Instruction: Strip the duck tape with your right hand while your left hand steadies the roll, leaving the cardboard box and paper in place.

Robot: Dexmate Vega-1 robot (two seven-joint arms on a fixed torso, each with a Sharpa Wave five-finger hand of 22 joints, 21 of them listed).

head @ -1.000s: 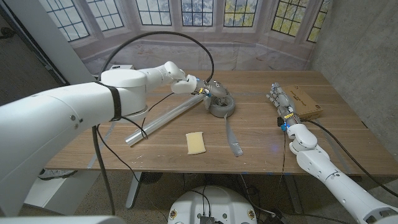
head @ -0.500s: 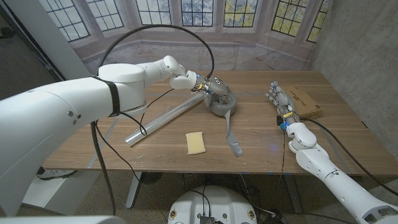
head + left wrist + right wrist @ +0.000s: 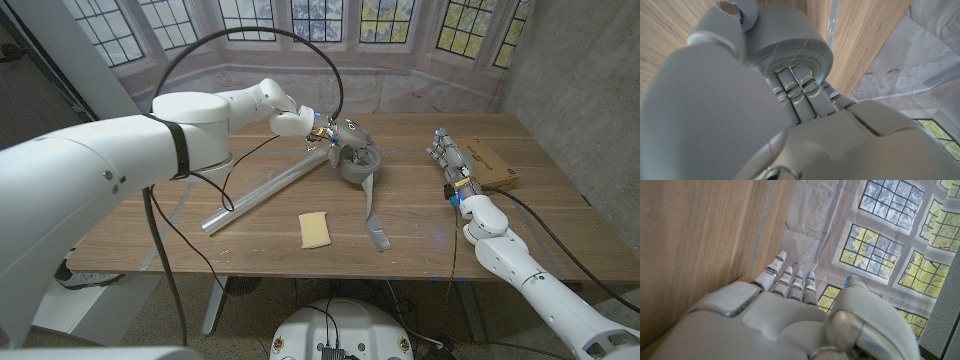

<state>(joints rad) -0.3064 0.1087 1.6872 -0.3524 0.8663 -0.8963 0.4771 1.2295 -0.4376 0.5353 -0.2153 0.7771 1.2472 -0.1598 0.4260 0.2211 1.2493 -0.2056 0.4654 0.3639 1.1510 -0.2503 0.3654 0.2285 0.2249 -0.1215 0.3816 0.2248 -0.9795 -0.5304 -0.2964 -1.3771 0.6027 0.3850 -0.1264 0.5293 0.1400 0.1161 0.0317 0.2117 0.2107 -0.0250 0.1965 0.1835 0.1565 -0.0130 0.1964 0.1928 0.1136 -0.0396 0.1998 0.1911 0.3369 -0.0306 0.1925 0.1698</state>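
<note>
The left hand grips the grey duct tape roll, fingers hooked through its core, tilting it up off the wooden table. A long matte strip of tape already hangs from the roll toward the near edge, its end crumpled on the wood, so the pulling looks partly done, though not severed. Well to that hand's right, the right hand waits empty with straight, spread fingers, beside the flat cardboard box. The yellow sponge-like pad lies nearer.
</note>
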